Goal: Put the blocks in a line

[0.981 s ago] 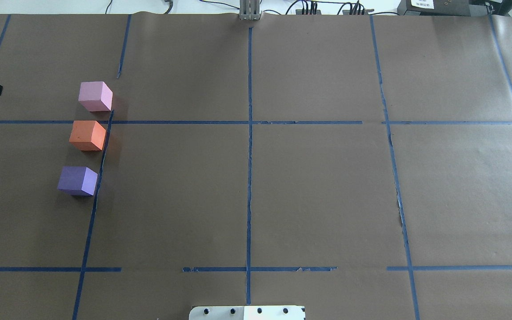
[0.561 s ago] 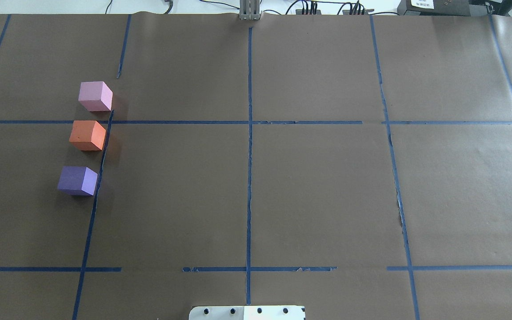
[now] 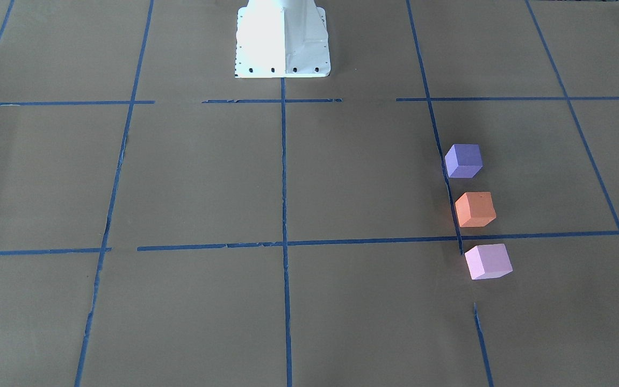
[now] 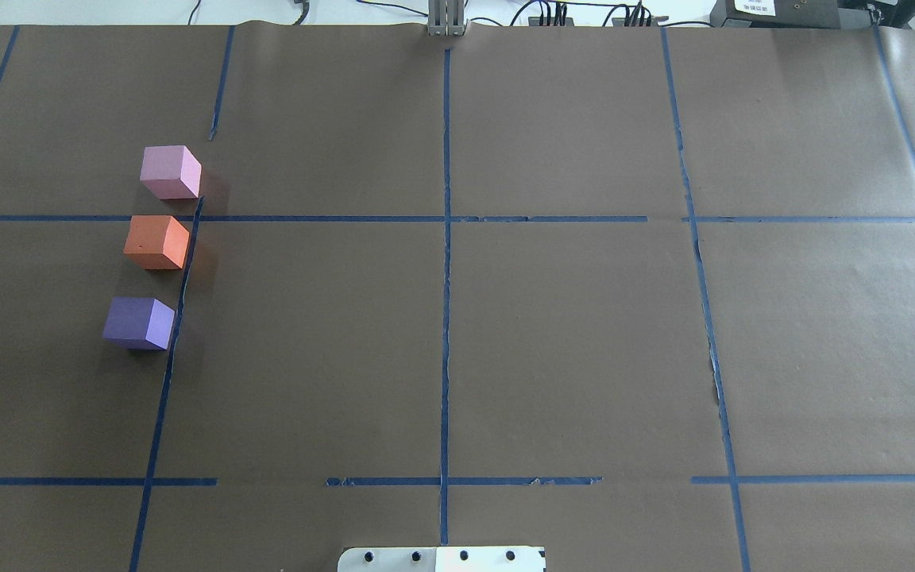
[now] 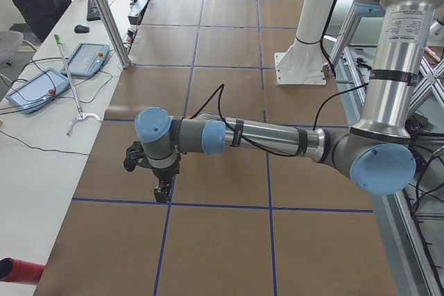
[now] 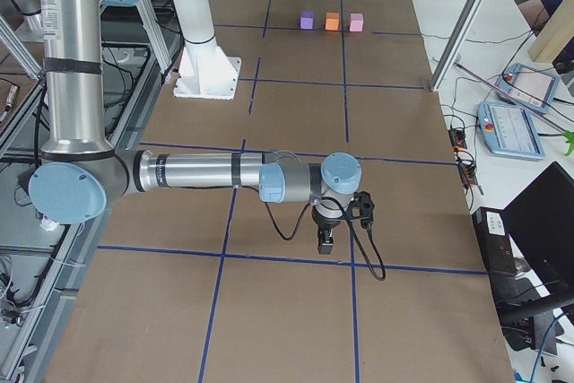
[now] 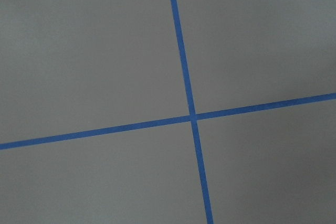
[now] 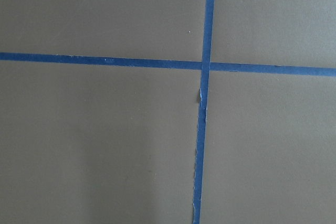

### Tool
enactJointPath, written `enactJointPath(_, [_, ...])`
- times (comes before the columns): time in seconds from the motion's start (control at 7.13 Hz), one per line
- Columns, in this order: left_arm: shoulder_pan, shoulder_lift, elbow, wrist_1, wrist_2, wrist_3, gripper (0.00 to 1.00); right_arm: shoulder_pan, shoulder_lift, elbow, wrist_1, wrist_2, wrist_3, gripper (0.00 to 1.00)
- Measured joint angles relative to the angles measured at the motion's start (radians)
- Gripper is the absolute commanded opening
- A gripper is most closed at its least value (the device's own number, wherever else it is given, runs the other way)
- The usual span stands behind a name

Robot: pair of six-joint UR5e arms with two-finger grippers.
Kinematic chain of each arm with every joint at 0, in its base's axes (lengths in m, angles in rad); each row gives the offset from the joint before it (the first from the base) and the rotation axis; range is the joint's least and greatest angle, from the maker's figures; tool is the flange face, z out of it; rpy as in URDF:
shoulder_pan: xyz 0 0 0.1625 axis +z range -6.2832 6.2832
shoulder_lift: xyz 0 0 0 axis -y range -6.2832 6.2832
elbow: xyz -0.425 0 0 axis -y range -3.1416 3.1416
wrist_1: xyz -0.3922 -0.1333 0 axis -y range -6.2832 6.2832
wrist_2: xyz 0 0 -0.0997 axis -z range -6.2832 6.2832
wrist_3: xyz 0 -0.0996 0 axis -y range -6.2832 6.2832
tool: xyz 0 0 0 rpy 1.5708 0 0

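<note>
robot base (image 4: 442,559) cropped by edge, left end effector (image 5: 161,195) grip indiscernible

Two fixed cameras look steeply down on the desk (image 4: 569,334) from opposite long sides, both showing the row of blocks (image 4: 157,242), two more look along it from either end, and both wrist cameras face close down onto crossed blue tape (image 7: 192,117).

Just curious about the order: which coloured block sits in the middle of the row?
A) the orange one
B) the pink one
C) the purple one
A: the orange block lies between the pink block and the purple block.
</note>
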Motion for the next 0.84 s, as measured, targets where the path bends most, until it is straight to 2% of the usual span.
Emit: enactJointPath(0.84, [-0.002,0.029,0.006,0.003,-0.011,-0.057,1.0,0.0,0.0,0.0,-0.001,0.0,0.0,1.0])
